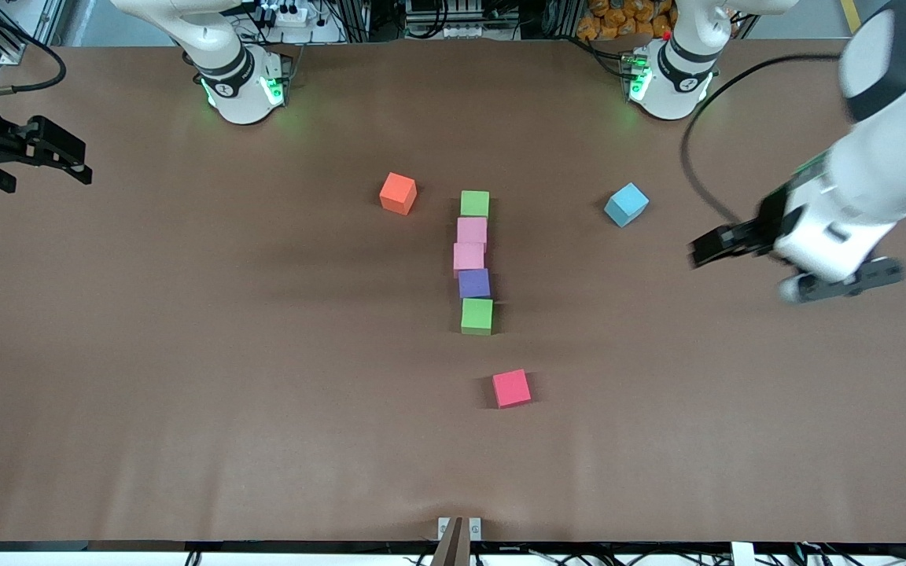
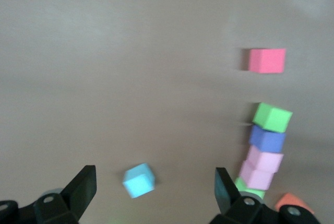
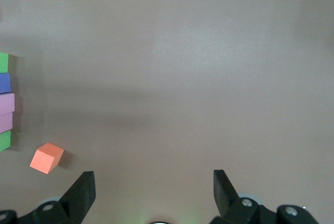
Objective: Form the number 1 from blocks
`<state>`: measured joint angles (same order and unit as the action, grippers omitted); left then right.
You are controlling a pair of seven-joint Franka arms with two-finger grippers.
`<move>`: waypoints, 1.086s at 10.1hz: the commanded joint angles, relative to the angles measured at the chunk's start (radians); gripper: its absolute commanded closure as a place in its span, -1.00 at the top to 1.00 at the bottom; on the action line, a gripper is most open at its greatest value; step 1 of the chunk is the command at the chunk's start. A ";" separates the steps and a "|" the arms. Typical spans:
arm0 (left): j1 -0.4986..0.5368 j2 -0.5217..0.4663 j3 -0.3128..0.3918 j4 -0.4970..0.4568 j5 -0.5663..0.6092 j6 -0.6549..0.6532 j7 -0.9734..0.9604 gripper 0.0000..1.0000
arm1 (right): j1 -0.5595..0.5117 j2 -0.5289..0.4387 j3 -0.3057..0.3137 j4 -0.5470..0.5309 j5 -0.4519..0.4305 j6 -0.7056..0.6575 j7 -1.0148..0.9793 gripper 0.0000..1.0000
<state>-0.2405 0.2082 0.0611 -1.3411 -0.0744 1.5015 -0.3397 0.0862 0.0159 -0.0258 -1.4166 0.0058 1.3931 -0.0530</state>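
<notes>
Five blocks form a straight column mid-table. From farthest to nearest they are green (image 1: 474,203), pink (image 1: 472,231), pink (image 1: 468,258), purple (image 1: 474,283) and green (image 1: 476,316). They touch or nearly touch, and the second pink sits slightly off line. The left wrist view shows the column, with the near green (image 2: 272,117) and the purple (image 2: 267,139). My left gripper (image 1: 736,250) (image 2: 154,174) hangs open and empty over the left arm's end of the table. My right gripper (image 1: 52,149) (image 3: 151,177) waits open and empty over the right arm's end. Part of the column (image 3: 6,112) shows at the edge of the right wrist view.
An orange cube (image 1: 398,192) (image 3: 47,158) lies beside the far green block, toward the right arm's end. A light blue cube (image 1: 626,204) (image 2: 139,180) lies toward the left arm's end. A red-pink cube (image 1: 511,387) (image 2: 267,60) lies nearer the camera than the column.
</notes>
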 commanded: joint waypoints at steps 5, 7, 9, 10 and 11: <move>0.220 -0.272 -0.116 -0.225 0.094 -0.023 0.171 1.00 | -0.008 -0.007 0.003 0.008 -0.015 -0.011 -0.011 1.00; 0.266 -0.285 -0.156 -0.248 0.094 -0.014 0.174 1.00 | -0.009 -0.008 0.001 0.008 -0.015 -0.012 -0.011 1.00; 0.262 -0.276 -0.156 -0.245 0.104 0.000 0.176 1.00 | -0.008 -0.008 0.001 0.010 -0.015 -0.019 -0.011 1.00; 0.262 -0.274 -0.156 -0.244 0.105 0.002 0.176 1.00 | -0.008 -0.008 0.001 0.010 -0.015 -0.019 -0.011 1.00; 0.262 -0.273 -0.156 -0.242 0.105 0.003 0.176 1.00 | -0.008 -0.008 0.001 0.010 -0.015 -0.019 -0.011 1.00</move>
<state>0.0080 -0.0509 -0.0815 -1.5702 0.0078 1.4911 -0.1821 0.0850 0.0147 -0.0292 -1.4163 0.0057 1.3901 -0.0530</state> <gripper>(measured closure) 0.000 0.000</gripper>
